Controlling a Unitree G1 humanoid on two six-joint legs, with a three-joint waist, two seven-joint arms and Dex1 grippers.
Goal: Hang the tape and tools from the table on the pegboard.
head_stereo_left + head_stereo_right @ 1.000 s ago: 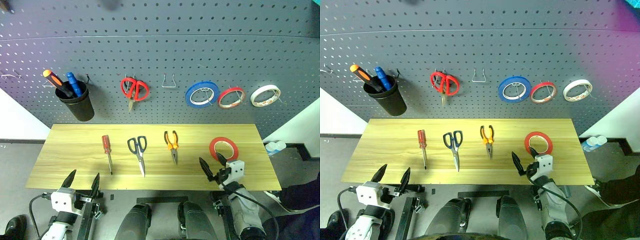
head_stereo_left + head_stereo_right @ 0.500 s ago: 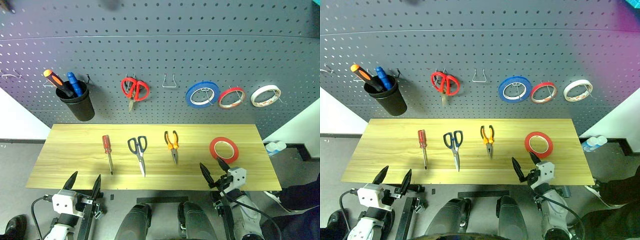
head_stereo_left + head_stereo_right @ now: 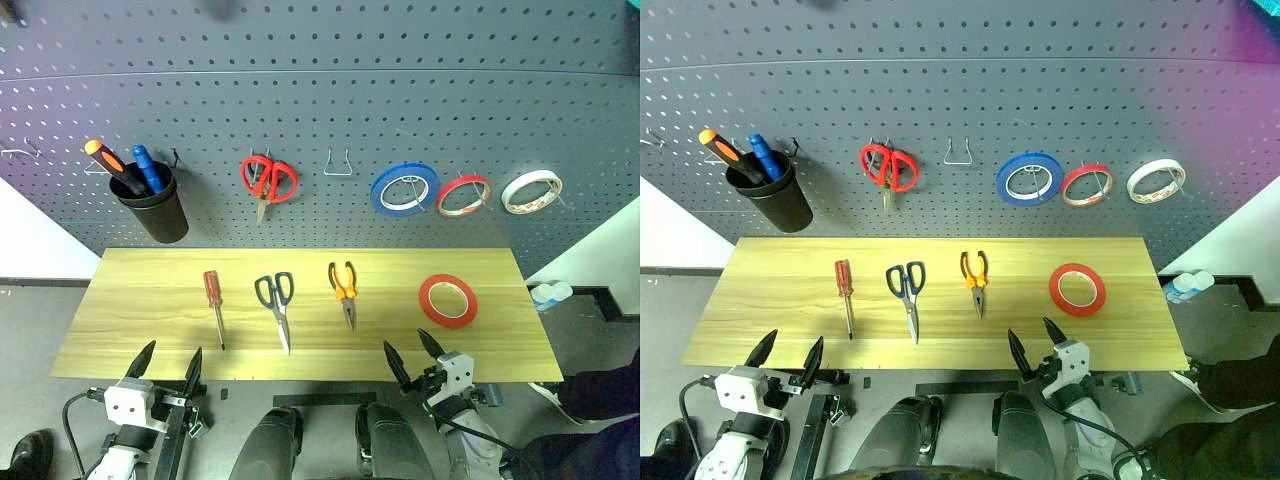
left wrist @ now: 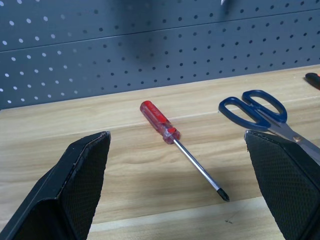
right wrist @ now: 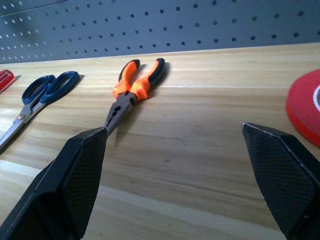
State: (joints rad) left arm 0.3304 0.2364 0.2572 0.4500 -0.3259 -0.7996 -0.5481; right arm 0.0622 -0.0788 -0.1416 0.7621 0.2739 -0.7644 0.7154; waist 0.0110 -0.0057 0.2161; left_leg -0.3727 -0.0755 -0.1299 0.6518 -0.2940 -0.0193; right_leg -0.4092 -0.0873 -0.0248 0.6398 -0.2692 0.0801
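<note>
On the light wood table (image 3: 150, 330) lie, left to right, a red-handled screwdriver (image 3: 213, 300), dark-handled scissors (image 3: 277, 305), orange-and-black pliers (image 3: 344, 288) and the broad red tape (image 3: 447, 300). The dark grey pegboard (image 3: 320, 90) rises behind them. My left gripper (image 3: 172, 352) hangs open off the table's front edge, below the screwdriver (image 4: 170, 135). At the front edge, between the pliers (image 5: 132, 92) and the tape (image 5: 305, 105), my right gripper (image 3: 406, 342) stands open and holds nothing.
On the pegboard hang a black cup (image 3: 152, 208) with two screwdrivers, red scissors (image 3: 268, 178), an empty wire hook (image 3: 337, 163), a blue roll (image 3: 403, 188), a thin red ring (image 3: 462, 194) and a white roll (image 3: 530, 190). A bottle (image 3: 550, 293) stands beyond the table's right end.
My right gripper has drawn back from beside the tape to the table's front edge and shifted left. The left gripper and the things on the table have stayed put.
</note>
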